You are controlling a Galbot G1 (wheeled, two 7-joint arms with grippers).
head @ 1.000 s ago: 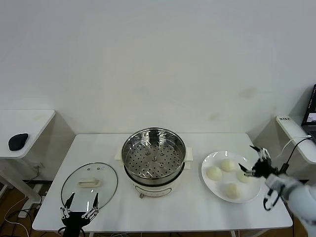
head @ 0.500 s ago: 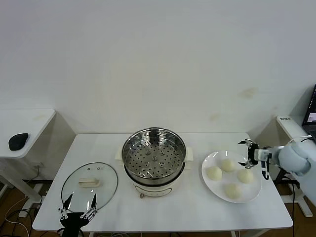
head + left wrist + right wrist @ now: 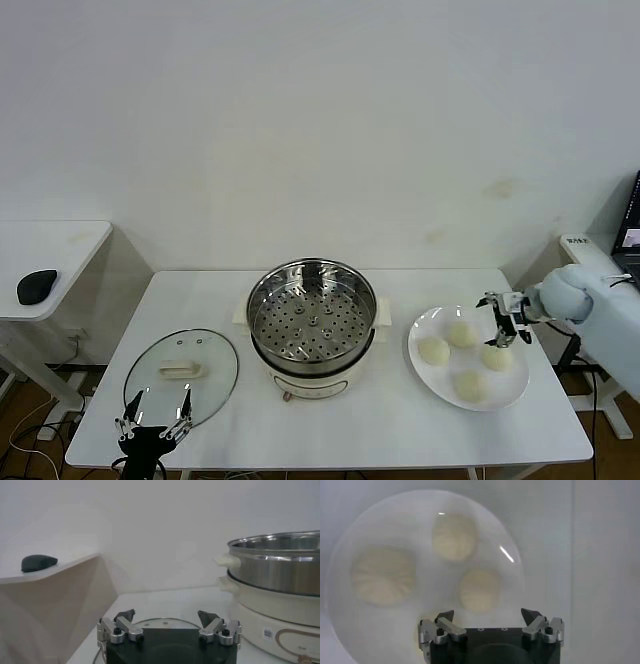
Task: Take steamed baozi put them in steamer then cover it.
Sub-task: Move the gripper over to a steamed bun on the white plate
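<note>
The right gripper (image 3: 503, 317) is held w/ fingers spread, nothing btwn them, above the far right part of the white plate (image 3: 424, 362), near the buns; seen from the right wrist cam, the same gripper (image 3: 490, 620) is poised over the plate (image 3: 340, 605) w/ both fingers apart. Four steamed baozi are seen on the plate in head view: one at the plate's left (image 3: 433, 350), one toward the far side (image 3: 461, 334), one at the right just under the gripper (image 3: 496, 357), one nearest the robot (image 3: 469, 386); all apart from each other, none gripped. The steamer (image 3: 311, 325) is placed at table centre, uncovered, its perforated tray bare, left of the plate and near it. The cover (image 3: 181, 375) is laid flat on the table (image 3: 390, 430), left of the steamer, handle up. The left gripper (image 3: 152, 412) is parked at the near table edge, just by the cover's near rim, fingers apart and holding nothing; in the left wrist view the gripper (image 3: 167, 621) is shown w/ the steamer's base (image 3: 272, 610) off to one side.
</note>
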